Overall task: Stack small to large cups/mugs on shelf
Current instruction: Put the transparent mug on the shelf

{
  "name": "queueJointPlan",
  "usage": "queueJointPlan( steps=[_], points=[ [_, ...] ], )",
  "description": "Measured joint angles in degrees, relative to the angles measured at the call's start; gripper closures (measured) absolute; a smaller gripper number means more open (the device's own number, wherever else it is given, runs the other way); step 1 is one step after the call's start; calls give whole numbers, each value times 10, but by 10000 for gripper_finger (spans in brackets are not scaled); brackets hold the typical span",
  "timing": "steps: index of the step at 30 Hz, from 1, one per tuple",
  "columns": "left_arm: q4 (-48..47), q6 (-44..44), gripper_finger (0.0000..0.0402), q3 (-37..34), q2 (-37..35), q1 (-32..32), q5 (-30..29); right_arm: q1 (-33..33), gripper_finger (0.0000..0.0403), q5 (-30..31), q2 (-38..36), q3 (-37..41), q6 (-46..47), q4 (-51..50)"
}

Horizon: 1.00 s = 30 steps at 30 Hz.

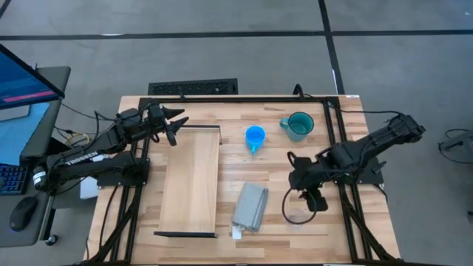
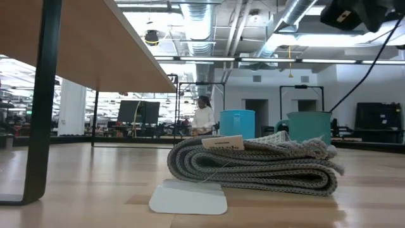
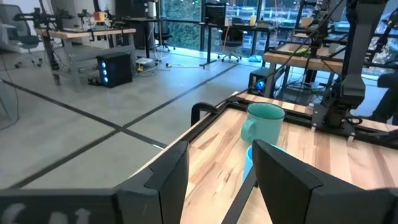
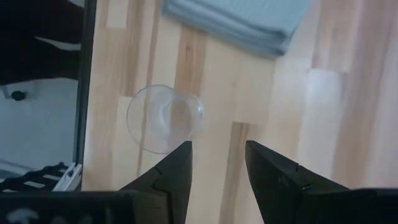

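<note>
Hovering with fingers spread and empty, your right gripper (image 4: 216, 163) has the clear cup (image 4: 165, 118) just beneath it, untouched.

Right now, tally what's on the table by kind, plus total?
Handled mugs: 2, blue mug and teal mug
Clear cup: 1
Folded grey cloth: 1
Wood shelf: 1
Total: 5

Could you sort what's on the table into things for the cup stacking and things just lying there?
For the job: clear cup, blue mug, teal mug, shelf board.
Just lying there: folded grey cloth, white tag beside it.
</note>
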State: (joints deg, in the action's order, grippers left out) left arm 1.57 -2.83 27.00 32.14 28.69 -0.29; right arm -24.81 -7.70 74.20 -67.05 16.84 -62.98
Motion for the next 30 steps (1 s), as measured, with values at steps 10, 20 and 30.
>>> queueJointPlan(
  steps=[10, 20, 30],
  points=[
    [-49, 0, 233, 0, 0, 0, 0, -32, 232, 0, 67, 0, 42, 35],
    [-51, 16, 233, 0, 0, 0, 1, -61, 232, 0, 144, 0, 67, 84],
    [-51, 17, 233, 0, 0, 0, 2, -76, 232, 2, 182, 1, 73, 84]
  ],
)
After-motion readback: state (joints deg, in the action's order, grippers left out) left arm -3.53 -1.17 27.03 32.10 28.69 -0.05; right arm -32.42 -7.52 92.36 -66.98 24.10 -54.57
